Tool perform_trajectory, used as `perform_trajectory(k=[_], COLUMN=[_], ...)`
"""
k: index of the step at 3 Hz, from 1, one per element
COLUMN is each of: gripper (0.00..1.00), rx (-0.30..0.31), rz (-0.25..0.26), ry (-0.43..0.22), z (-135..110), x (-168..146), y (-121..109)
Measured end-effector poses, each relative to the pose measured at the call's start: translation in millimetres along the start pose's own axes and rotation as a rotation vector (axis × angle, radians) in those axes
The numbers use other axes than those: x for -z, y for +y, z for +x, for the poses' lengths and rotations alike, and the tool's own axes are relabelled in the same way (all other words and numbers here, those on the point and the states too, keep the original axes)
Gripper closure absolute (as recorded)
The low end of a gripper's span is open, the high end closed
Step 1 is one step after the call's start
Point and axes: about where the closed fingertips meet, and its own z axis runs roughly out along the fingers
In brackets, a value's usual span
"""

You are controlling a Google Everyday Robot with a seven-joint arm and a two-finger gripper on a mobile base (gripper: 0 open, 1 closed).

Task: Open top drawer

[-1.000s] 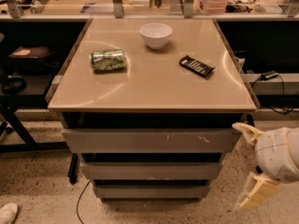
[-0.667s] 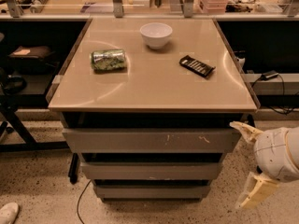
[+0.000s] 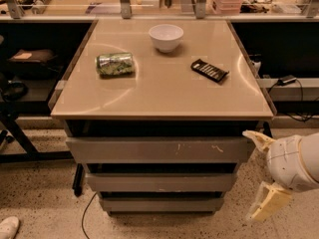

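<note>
Tabletop (image 3: 164,96), splayed claw (image 3: 250,176) right of top drawer (image 3: 149,150)

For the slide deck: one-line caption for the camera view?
Gripper, jaws open, at the right end of the top drawer; bowl, crushed can and dark packet on the tabletop.

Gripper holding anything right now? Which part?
Nothing. The gripper is open at lower right, beside the top drawer, with nothing between its fingers.
</note>
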Motion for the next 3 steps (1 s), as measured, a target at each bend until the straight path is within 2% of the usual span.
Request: perform_trajectory(k=[1,3], gripper=[0.00,0.00], rx=[-0.010,0.032], rz=[0.009,0.118], ry=[-0.023,-0.028], z=[6,16], x=[-33,-81], y=[-11,-50])
